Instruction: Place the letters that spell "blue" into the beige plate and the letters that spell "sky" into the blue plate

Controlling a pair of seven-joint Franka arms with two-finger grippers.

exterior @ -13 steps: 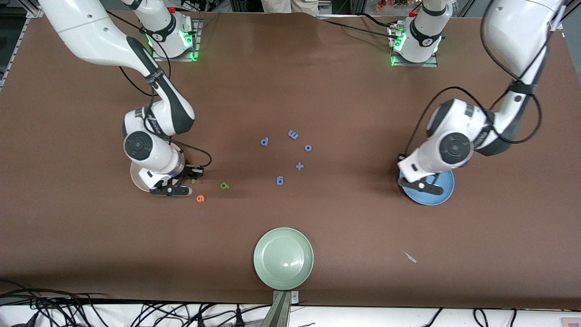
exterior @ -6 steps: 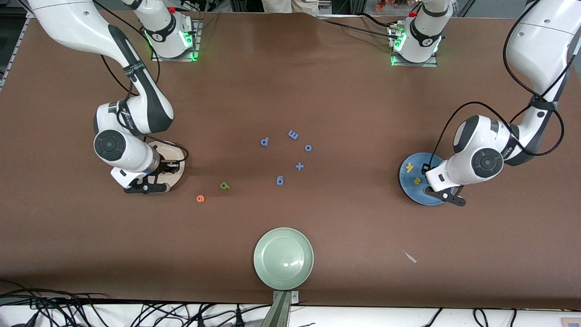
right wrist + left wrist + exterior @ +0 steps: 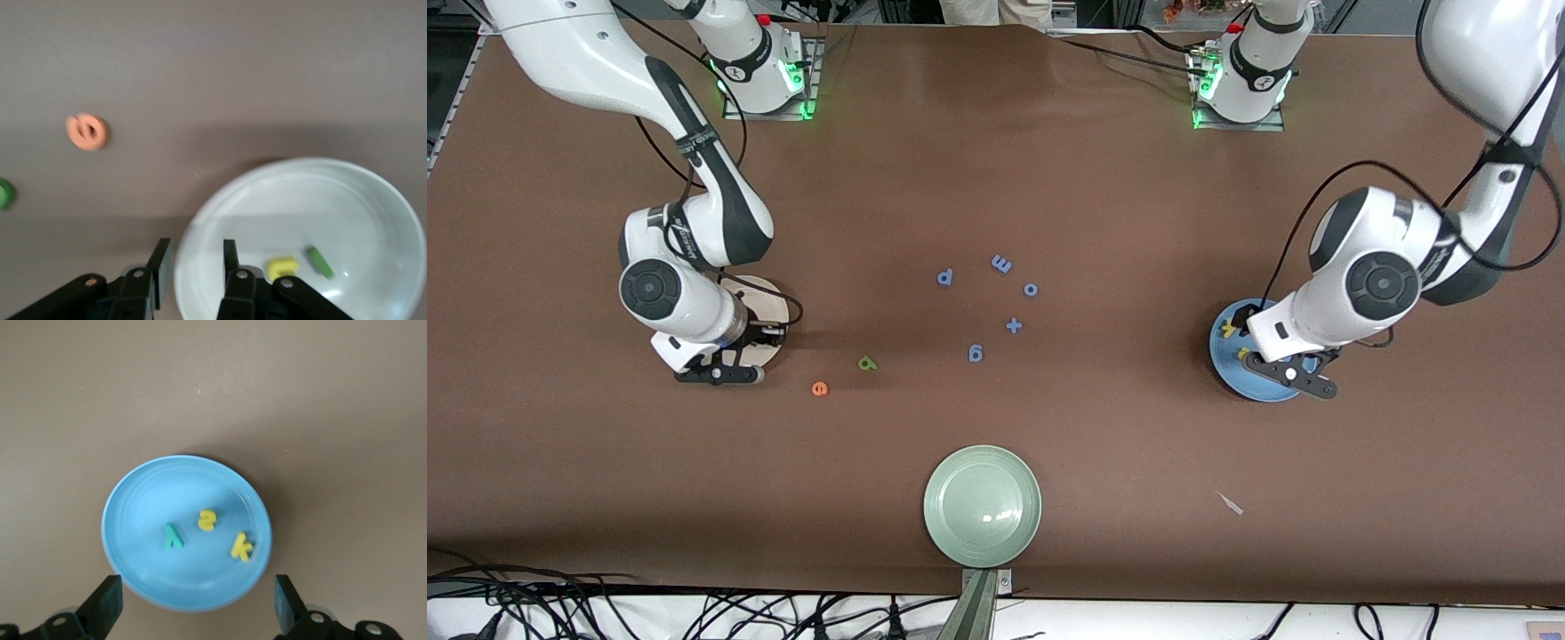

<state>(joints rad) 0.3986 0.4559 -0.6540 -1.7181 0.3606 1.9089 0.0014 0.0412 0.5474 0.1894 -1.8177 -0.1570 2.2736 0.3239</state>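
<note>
The blue plate (image 3: 133, 513) holds a teal y (image 3: 173, 536), a yellow s (image 3: 208, 520) and a yellow k (image 3: 241, 547). My left gripper (image 3: 197, 607) hangs wide open over that plate's rim (image 3: 1232, 378), holding nothing. In the beige plate (image 3: 373, 200) lie a yellow u (image 3: 283, 268) and a dark green l (image 3: 320, 262). My right gripper (image 3: 195, 263) is open by a narrow gap over this plate's edge (image 3: 772, 307), with nothing between its fingers. The orange e (image 3: 819, 388) and olive b (image 3: 866, 363) lie on the table beside the beige plate, toward the middle.
Several blue-purple letters (image 3: 1014, 325) are scattered at the table's middle. A pale green plate (image 3: 982, 505) sits near the front edge. A small pale scrap (image 3: 1231, 503) lies nearer the front camera than the blue plate.
My right gripper moved from beside the beige plate to over it and opened slightly. My left gripper shifted over the blue plate and opened wide.
</note>
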